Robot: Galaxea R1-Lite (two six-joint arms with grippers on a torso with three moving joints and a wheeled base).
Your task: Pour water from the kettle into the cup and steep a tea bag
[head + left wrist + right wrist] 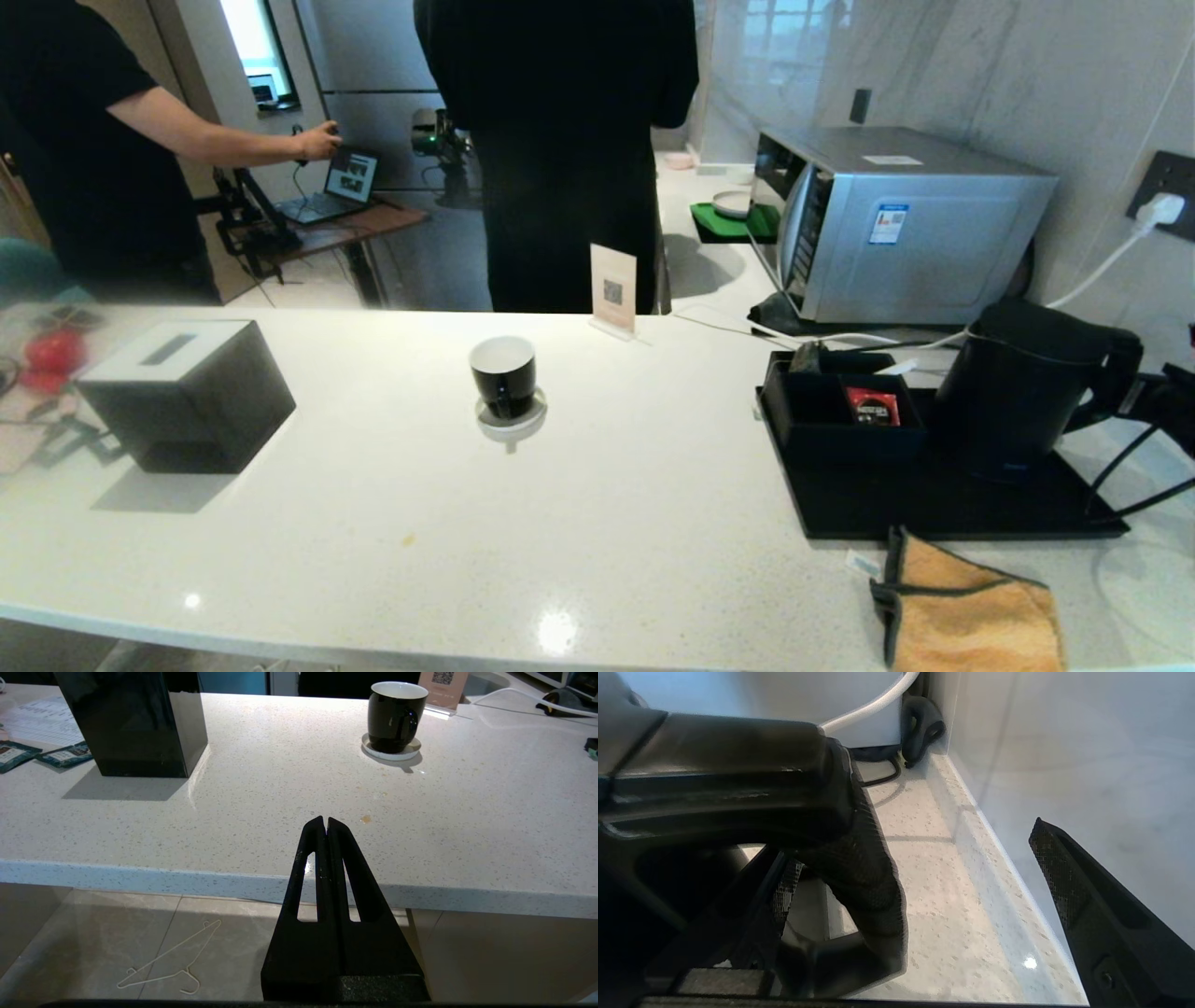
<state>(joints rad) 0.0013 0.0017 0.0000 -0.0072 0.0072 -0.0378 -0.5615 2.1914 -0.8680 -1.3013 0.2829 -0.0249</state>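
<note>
The matte black kettle (1018, 392) stands on a black tray (934, 509) at the right of the counter, its handle (1116, 369) turned to the right. My right gripper (1172, 392) is at that handle. In the right wrist view the right gripper (915, 854) is open and the handle (859, 868) sits between its fingers (1064, 872), not squeezed. The black cup (504, 371) with a white inside stands upright on its white saucer (511, 422) mid-counter, also seen as the cup (396, 716). My left gripper (325, 820) hangs shut and empty before the counter's front edge. I cannot pick out a tea bag for certain.
A black compartment box (840, 415) on the tray holds a red sachet (873, 408). Green sachets (63, 755) lie by the black tissue box (187, 392). An orange cloth (971, 611), a microwave (896, 219), a sign card (613, 287), cords and the wall crowd the right. Two people stand behind the counter.
</note>
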